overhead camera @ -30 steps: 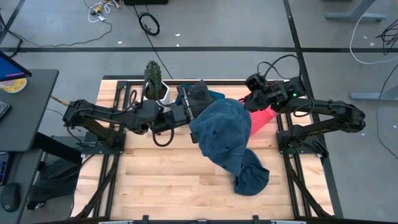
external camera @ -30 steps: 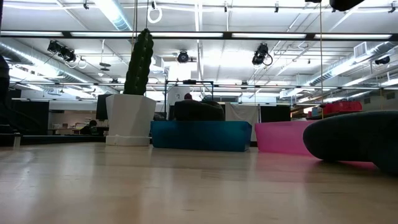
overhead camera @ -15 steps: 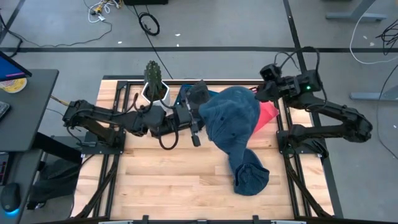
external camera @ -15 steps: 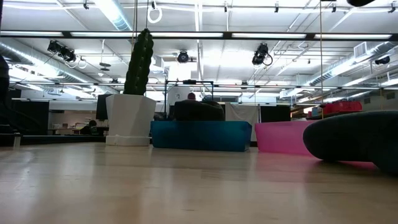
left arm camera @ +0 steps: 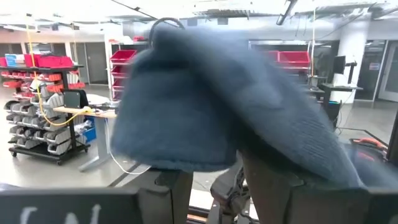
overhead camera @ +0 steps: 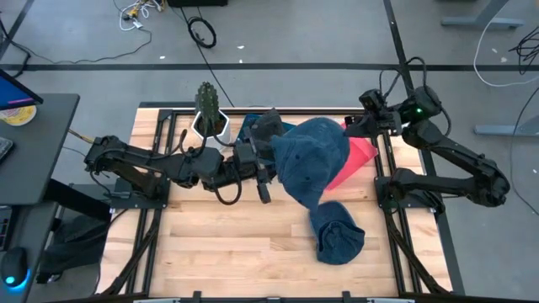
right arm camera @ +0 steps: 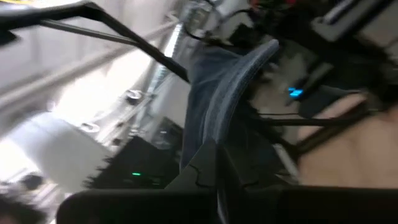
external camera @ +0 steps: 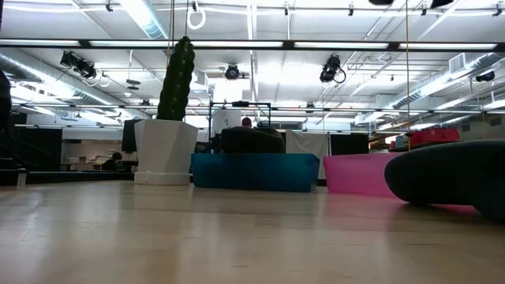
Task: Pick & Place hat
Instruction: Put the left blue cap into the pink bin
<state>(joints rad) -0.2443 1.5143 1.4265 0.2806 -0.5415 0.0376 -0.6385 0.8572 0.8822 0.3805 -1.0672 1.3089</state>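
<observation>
A blue baseball cap (overhead camera: 310, 160) hangs spread between my two grippers, above the teal bin (overhead camera: 249, 126) and the pink bin (overhead camera: 360, 156). My left gripper (overhead camera: 264, 165) is at the hat's left side, fingers apart under the cloth. My right gripper (overhead camera: 360, 126) is shut on the hat's far right edge. A second blue baseball cap (overhead camera: 338, 235) lies on the table just below the held hat and shows in the low view (external camera: 454, 177). Whether the two are joined, I cannot tell. My left gripper comes level from the table's left. Its two spread fingers (left arm camera: 268, 182) are under the hat's left part (left arm camera: 186, 118), which drapes over them; the fingertips are hidden by the cloth. My right gripper pinches the hat's edge (right arm camera: 219, 124) between its two fingers, coming from the table's right. The cloth runs away from the fingers toward the left arm, lifted clear there.
A cactus in a white pot (overhead camera: 207, 109) stands at the far edge, left of the teal bin, which holds a dark hat (overhead camera: 269, 124). Bare wood lies toward the near edge (overhead camera: 236, 244). A grey desk (overhead camera: 34, 143) stands left of the table.
My right gripper has moved toward the table's far right corner, drawing the hat's right edge with it. The hat has shifted right and far, and its lower part has lifted off the cap on the table. My left gripper has hardly moved sideways.
</observation>
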